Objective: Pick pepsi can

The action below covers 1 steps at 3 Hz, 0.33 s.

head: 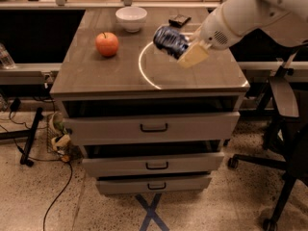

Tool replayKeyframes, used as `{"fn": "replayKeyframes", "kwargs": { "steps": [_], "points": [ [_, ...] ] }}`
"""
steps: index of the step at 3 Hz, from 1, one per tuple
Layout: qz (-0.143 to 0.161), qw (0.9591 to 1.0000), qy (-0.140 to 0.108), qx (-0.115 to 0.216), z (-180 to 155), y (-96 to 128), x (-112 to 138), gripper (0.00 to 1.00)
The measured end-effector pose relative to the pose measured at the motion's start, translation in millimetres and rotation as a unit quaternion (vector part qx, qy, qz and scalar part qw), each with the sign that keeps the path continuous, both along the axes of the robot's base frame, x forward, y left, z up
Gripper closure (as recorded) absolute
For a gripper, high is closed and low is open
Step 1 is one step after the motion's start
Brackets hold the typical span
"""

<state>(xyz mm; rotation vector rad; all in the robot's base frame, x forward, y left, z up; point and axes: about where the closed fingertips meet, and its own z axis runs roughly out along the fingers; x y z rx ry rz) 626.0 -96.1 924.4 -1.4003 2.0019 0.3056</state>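
The pepsi can (169,40), blue with white markings, is held tilted on its side above the cabinet top (96,76). My gripper (188,51) comes in from the upper right on a white arm and is shut on the can, with a tan fingertip (194,56) showing at the can's right side. The can is clear of the surface, over a white ring of light on the top.
A red apple (107,44) sits at the left of the cabinet top. A white bowl (131,18) stands at the back, and a small dark object (179,19) lies to its right. Three drawers face front. A black chair (284,129) stands at the right.
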Motion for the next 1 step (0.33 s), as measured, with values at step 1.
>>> {"fn": "replayKeyframes", "kwargs": {
  "steps": [1],
  "points": [
    [0.003,1.0000,0.003,0.000,-3.0,2.8,0.6,1.00]
  ]
}}
